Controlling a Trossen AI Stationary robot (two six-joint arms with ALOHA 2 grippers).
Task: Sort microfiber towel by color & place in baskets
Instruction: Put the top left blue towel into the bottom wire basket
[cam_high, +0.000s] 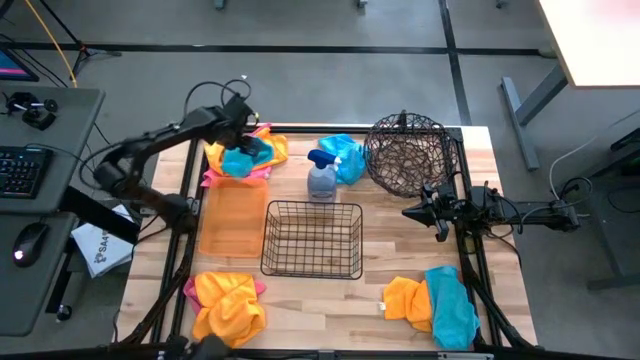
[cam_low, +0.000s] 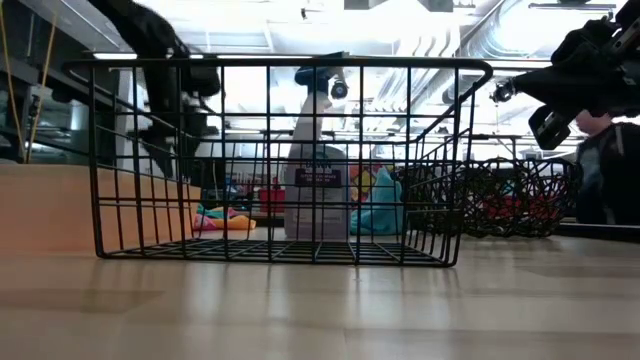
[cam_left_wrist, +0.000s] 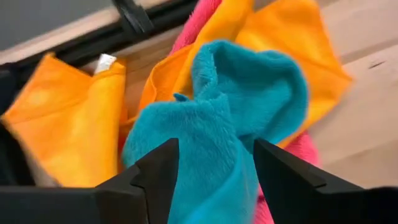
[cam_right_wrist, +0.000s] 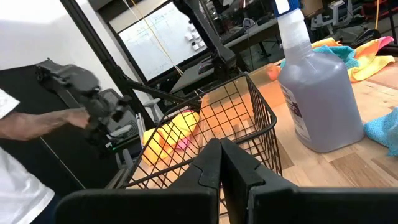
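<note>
Left wrist view shows the left gripper (cam_left_wrist: 211, 180) spread around the turquoise towel (cam_left_wrist: 230, 124) atop the orange and pink pile at the table's far left corner, so closing too deep could, I judge, drag an orange towel (cam_left_wrist: 62, 118) along.

The turquoise microfiber towel (cam_left_wrist: 217, 124) at the centre of the left wrist view is fluffy, matt cloth with a deep nap; the orange towels (cam_left_wrist: 68, 124) beside it look smoother. The table (cam_high: 400, 265) is pale wood. The rectangular basket (cam_high: 312, 238) is thin black metal wire. The spray bottle (cam_right_wrist: 320, 93) is translucent grey plastic.
</note>
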